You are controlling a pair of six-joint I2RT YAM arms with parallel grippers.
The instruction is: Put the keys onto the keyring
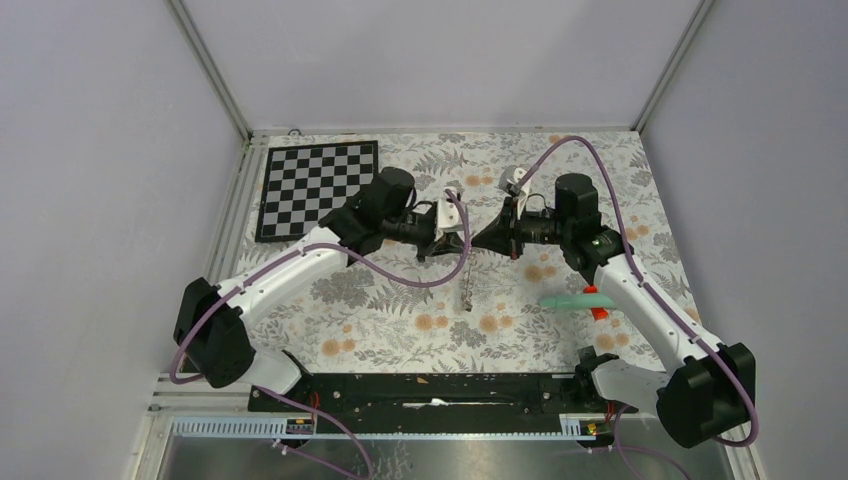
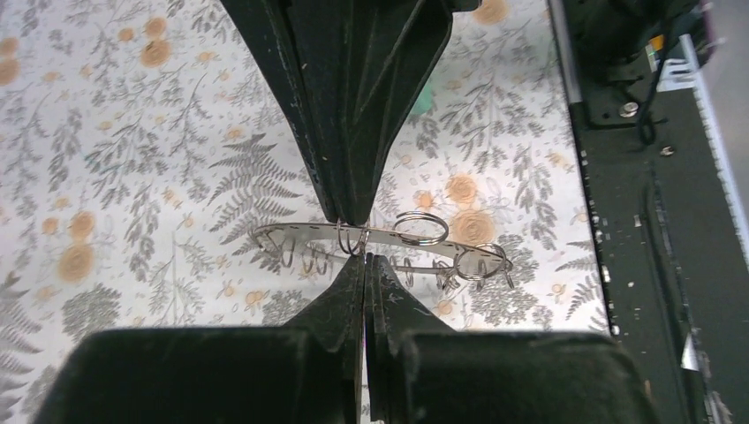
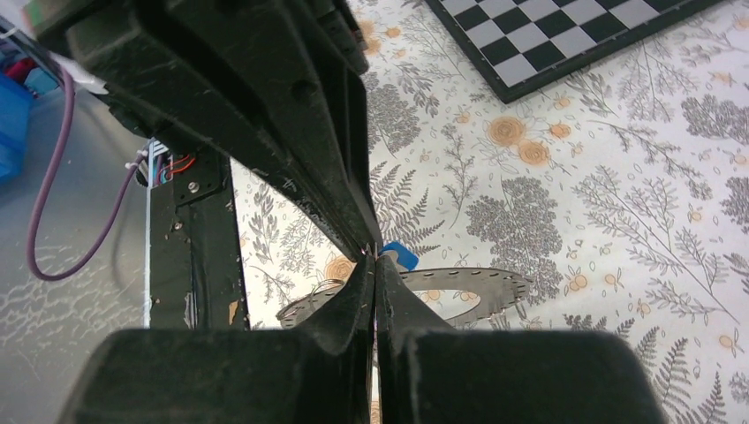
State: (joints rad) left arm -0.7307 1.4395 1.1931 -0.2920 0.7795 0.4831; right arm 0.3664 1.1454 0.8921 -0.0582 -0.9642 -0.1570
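While both arms reached inward over the flowered counter (image 1: pixel 400 330), your left arm (image 1: pixel 290 265) and right arm (image 1: pixel 640 290) lay almost level, pointing straight at each other near the counter's middle. The keyring (image 2: pixel 296 235) sat exactly where they met. From above it showed only as a thin sliver, so I judge it stood on edge. Its long axis ran from the meeting point toward the near edge, across the line of both arms. Neither arm was nearer, since each met the far stretch of the band from its own side.

Your left hand (image 2: pixel 364 263) was clenched tight with its tips against the band, and your right hand (image 3: pixel 375 265) was clenched just as tight opposite. You could not tell from these views which hand truly carried the keyring and which pinched only the small wire loop (image 2: pixel 353 238) sitting there.

Of the keys (image 3: pixel 400 256), only the blue-tagged one showed, just beside the right hand's tips; the black one was hidden. The coming move, I judge, turned on holding the band steady while a loop slid onto it.
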